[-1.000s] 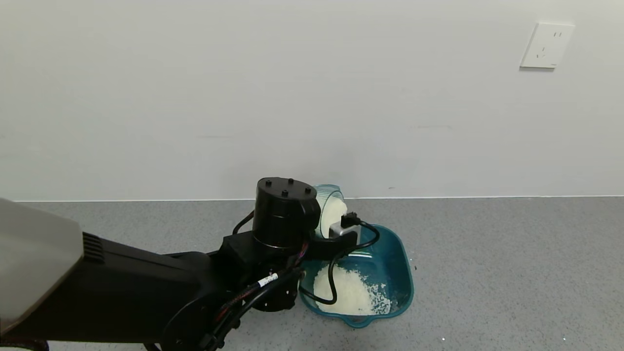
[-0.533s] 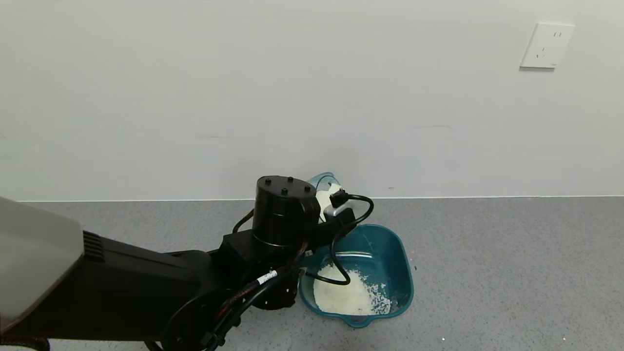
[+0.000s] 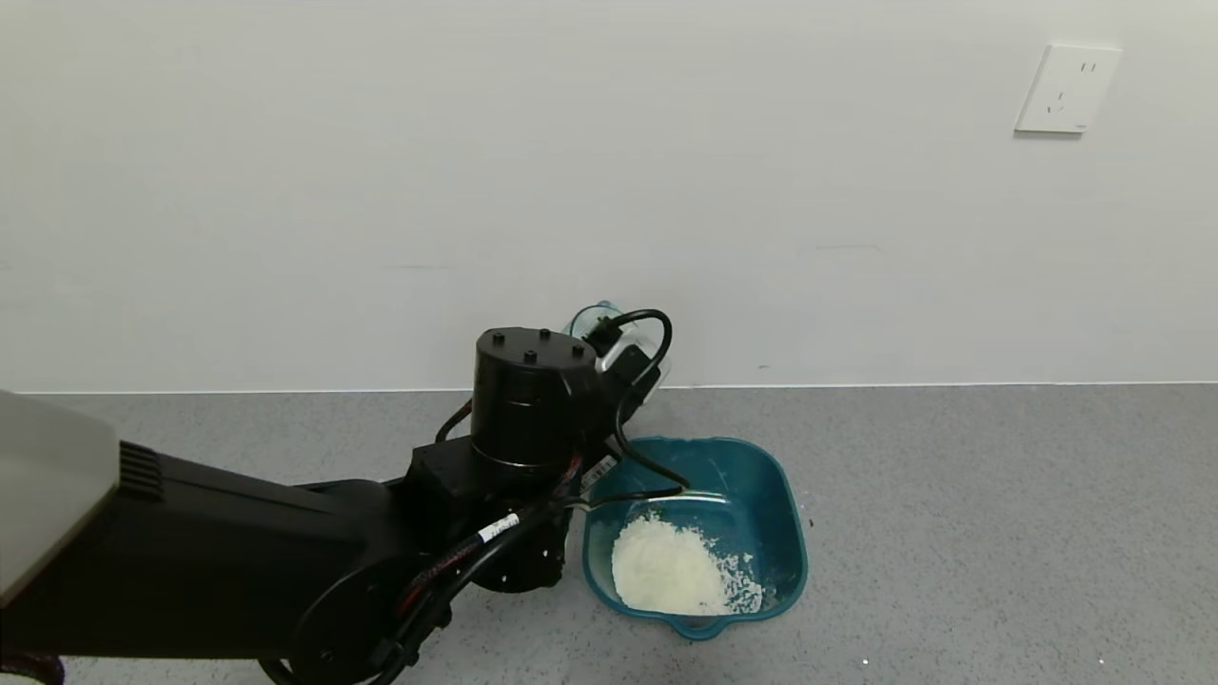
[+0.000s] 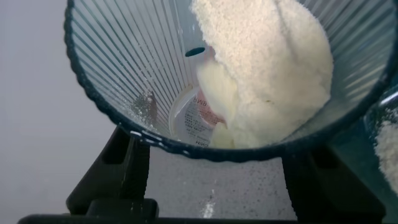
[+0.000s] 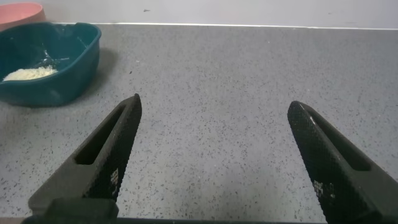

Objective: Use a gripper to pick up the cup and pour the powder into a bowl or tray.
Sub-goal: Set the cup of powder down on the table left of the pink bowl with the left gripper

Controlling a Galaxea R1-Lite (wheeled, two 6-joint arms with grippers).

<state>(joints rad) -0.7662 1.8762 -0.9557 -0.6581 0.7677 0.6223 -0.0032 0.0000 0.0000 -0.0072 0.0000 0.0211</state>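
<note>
My left gripper point(image 3: 617, 350) is shut on the pale blue-green ribbed cup point(image 3: 592, 316) and holds it raised above and behind the far left corner of the dark teal basin point(image 3: 792, 533). In the left wrist view the cup point(image 4: 124, 62) fills the frame between the dark fingers point(image 4: 121, 168), with a clump of white powder point(image 4: 273, 62) stuck to its inner wall. A pile of white powder point(image 3: 666, 571) lies in the basin. My right gripper point(image 5: 214, 102) is open and empty over the grey surface, well away from the basin point(image 5: 68, 68).
A pink bowl point(image 5: 18, 12) stands just behind the basin by the wall. The white wall with a socket point(image 3: 1066, 88) runs close behind the basin. A few powder specks point(image 3: 809, 521) lie on the grey surface point(image 3: 999, 533) to the right.
My left gripper has turned the cup back from its pouring tilt. The powder pile in the basin looks unchanged.
</note>
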